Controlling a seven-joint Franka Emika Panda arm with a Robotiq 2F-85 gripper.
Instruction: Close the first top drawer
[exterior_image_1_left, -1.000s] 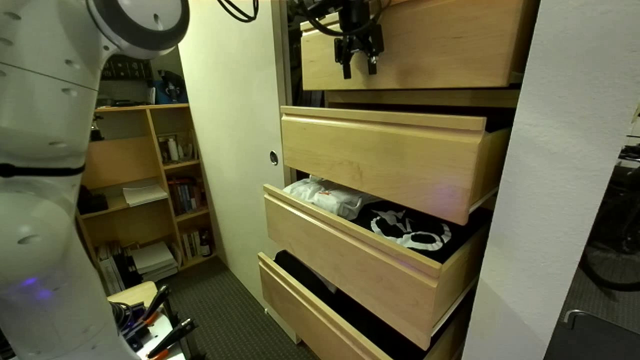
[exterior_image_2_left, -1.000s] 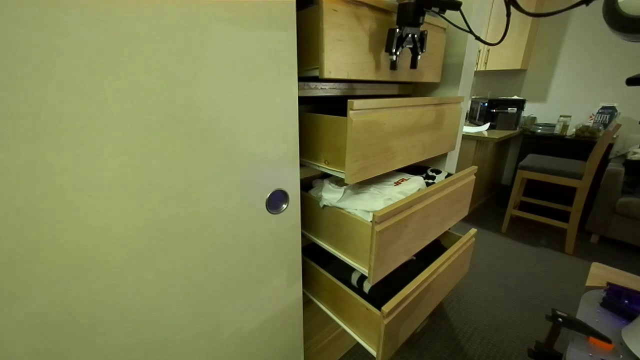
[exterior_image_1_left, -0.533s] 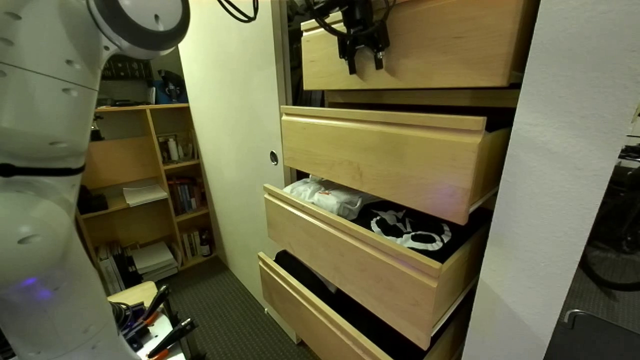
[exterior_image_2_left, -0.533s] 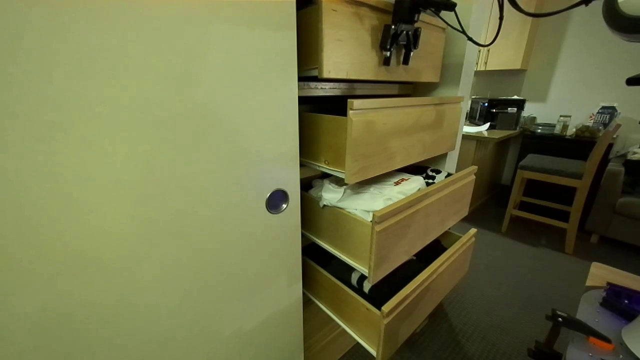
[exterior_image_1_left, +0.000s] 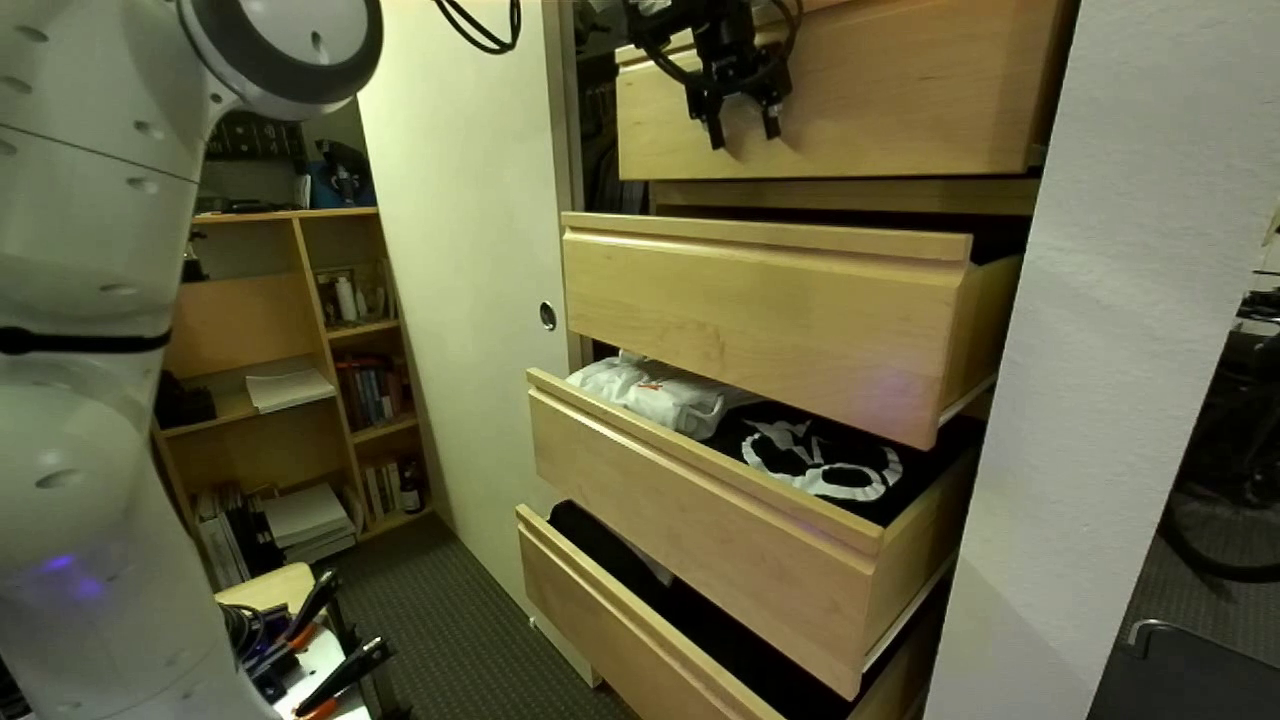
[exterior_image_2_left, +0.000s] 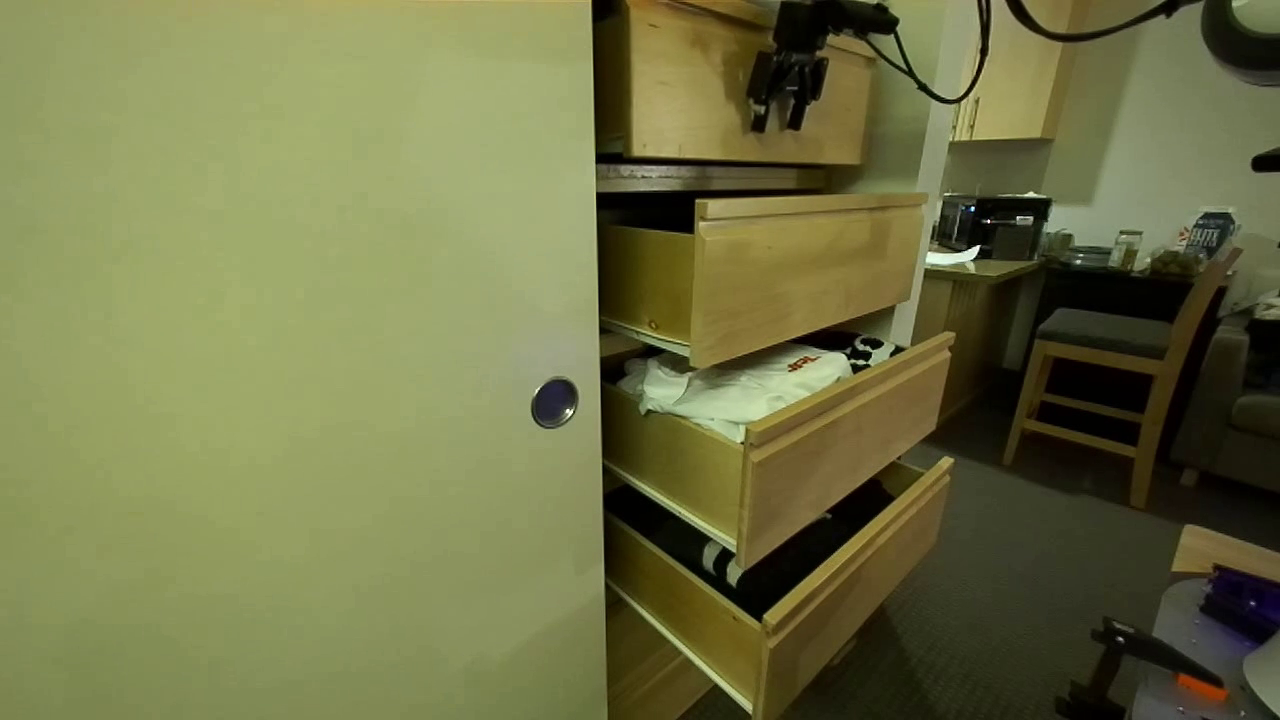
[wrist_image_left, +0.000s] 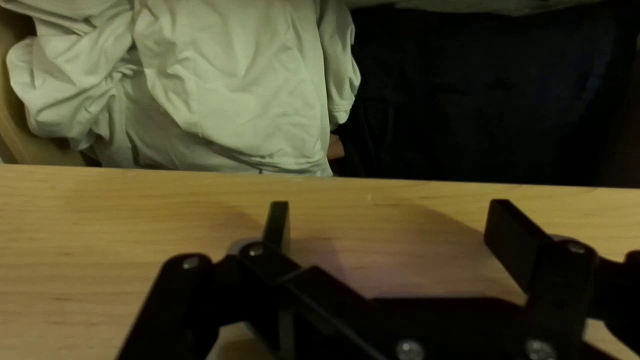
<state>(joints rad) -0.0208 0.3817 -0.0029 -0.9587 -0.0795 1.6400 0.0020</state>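
The white robot arm (exterior_image_1_left: 80, 450) stands at the edge of an exterior view, its rounded, grey-ringed joint (exterior_image_1_left: 300, 45) raised high. The black two-fingered gripper (exterior_image_1_left: 744, 138) hangs fingers downward, slightly tilted, before the wide, pale plywood top drawer (exterior_image_1_left: 900, 90). The jaws stand apart, a gap showing between the fingertips. Contact between gripper and drawer front cannot be determined.

The top drawer is uppermost of four and partly open. The pale wood second drawer (exterior_image_1_left: 760, 310), third drawer (exterior_image_1_left: 700, 510) and bottom drawer (exterior_image_1_left: 620, 620) stand farther out below it. The third holds a white cloth with red lettering (exterior_image_2_left: 740, 385) and a black cloth with a white pattern (exterior_image_1_left: 820, 470).

In the wrist view, crumpled off-white cloth (wrist_image_left: 225, 75) and dark cloth (wrist_image_left: 475, 100) lie beyond a pale wood panel (wrist_image_left: 100, 215); which drawer this is cannot be told.

A tall, flat, pale panel (exterior_image_2_left: 300, 350) with a round, metal-rimmed pull (exterior_image_2_left: 555, 402) flanks the drawers; a white wall (exterior_image_1_left: 1090, 300) bounds the other side. Dark grey carpet (exterior_image_1_left: 440, 580) covers the floor. A light wooden bookcase (exterior_image_1_left: 235, 320) and a wooden chair with a grey seat (exterior_image_2_left: 1105, 333) are noted.
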